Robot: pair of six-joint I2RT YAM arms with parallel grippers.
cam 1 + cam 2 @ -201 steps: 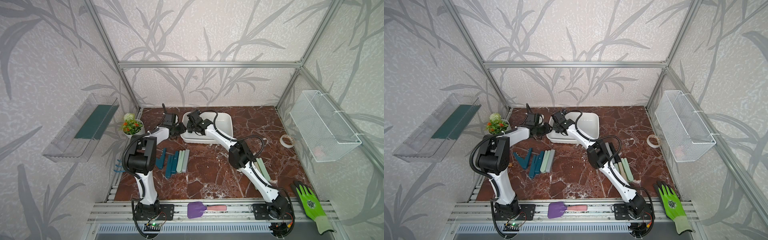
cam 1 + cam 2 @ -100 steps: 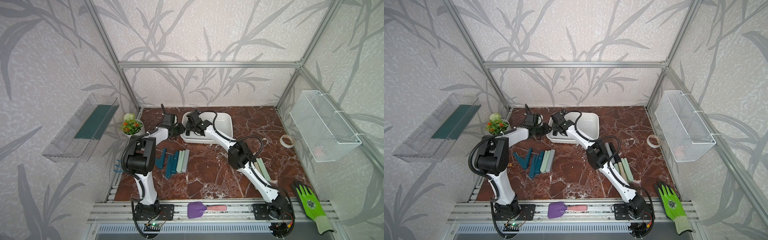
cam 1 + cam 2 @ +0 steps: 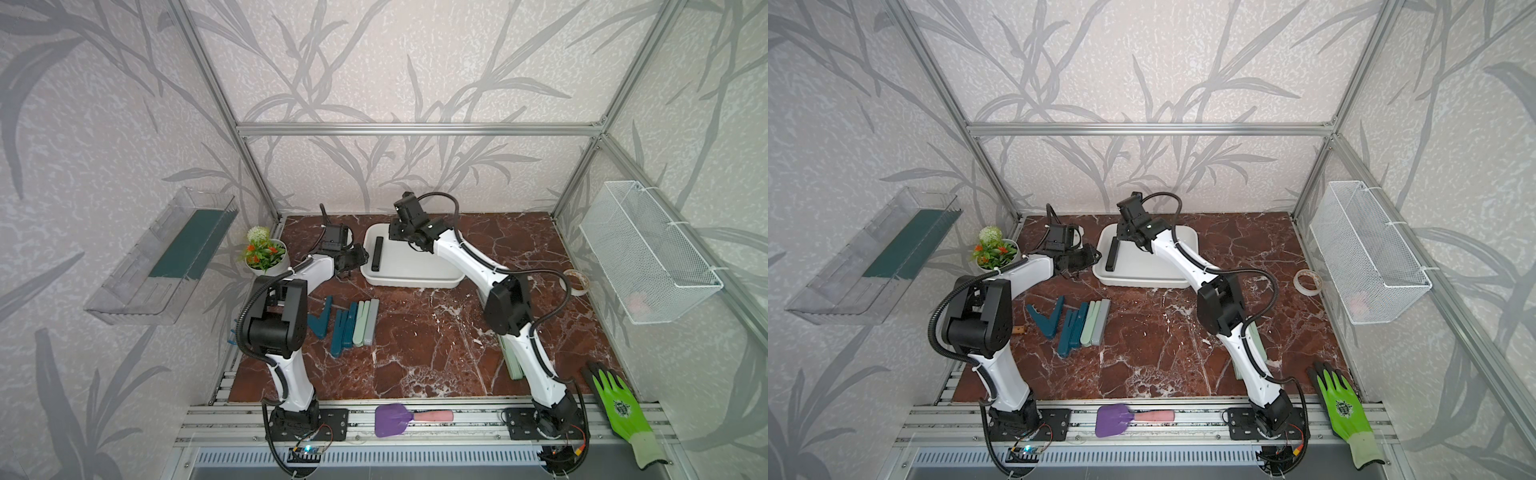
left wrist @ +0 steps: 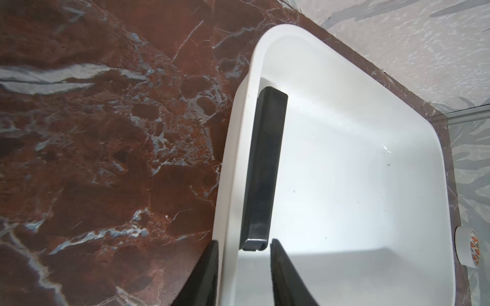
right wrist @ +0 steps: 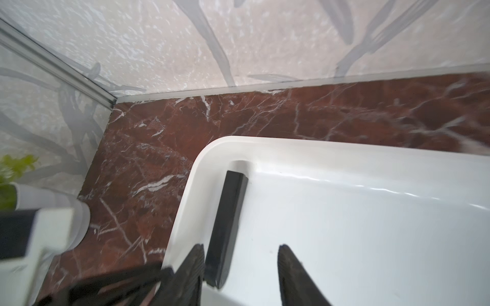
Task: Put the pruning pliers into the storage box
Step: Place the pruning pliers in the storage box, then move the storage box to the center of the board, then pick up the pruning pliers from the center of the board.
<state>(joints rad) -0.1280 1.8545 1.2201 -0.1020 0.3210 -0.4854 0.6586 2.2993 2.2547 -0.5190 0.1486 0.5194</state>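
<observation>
Right gripper (image 5: 241, 246): I'm watching the jaws standing apart and empty. They've just let go and are lifting off the box floor.
Just changed: the black pliers (image 5: 228, 220) are out of the grip and lying flat in the storage box (image 5: 185, 198), along the wall nearest the left arm. I'm counting that tool as delivered.
Pliers to hand: lying just beside one finger, not between the two.
Left gripper (image 4: 244, 241): fingers sitting astride the box rim, one outside, one inside. I can't tell whether they're pinching it.
Further out: the row of pliers (image 3: 353, 324) is waiting on the marble, a short way in front of the box, so I'm expecting more trips.
</observation>
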